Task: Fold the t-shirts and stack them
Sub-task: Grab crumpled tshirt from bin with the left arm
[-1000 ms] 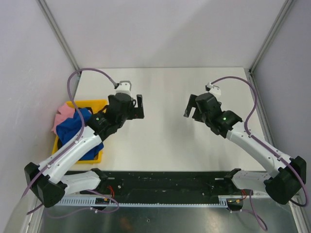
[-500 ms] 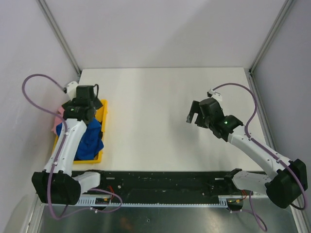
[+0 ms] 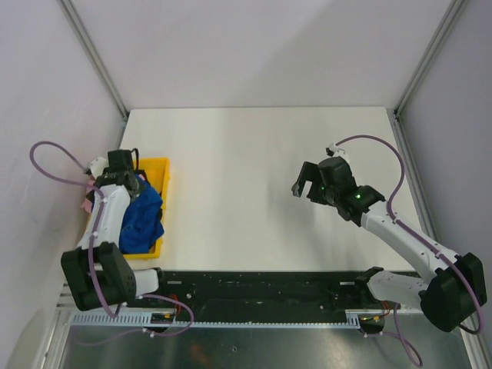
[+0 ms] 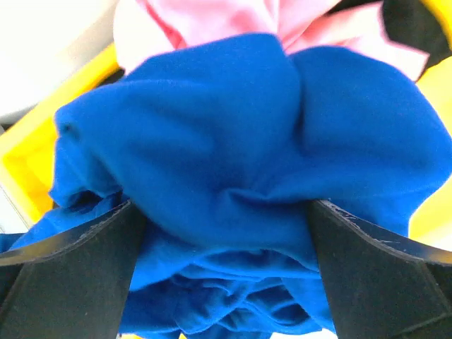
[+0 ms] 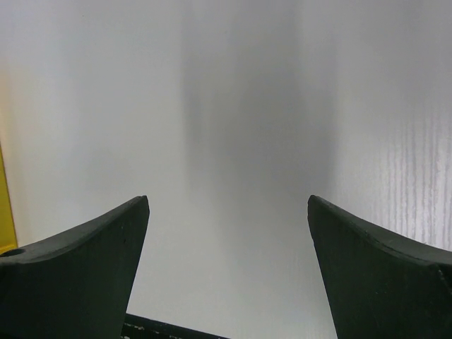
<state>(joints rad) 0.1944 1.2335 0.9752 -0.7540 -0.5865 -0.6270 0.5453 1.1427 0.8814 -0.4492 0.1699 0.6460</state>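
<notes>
A crumpled royal-blue t-shirt lies on top of the pile in the yellow bin. A pink t-shirt lies behind it, and a strip of a black t-shirt shows at the far right. My left gripper is open and low over the bin, with its fingers on either side of a bulge of blue cloth. From above, the left gripper sits at the bin's far end, over the blue t-shirt. My right gripper hangs open and empty over the bare table.
The yellow bin stands at the table's left edge, close to the left wall. Its rim shows on both sides of the shirts. The black rail holding the arm bases runs along the near edge. A pink edge hangs over the bin's left side.
My left arm has swung from the middle of the table to the left and dropped over the bin onto the blue t-shirt. The right gripper has shifted only slightly and stays open.
</notes>
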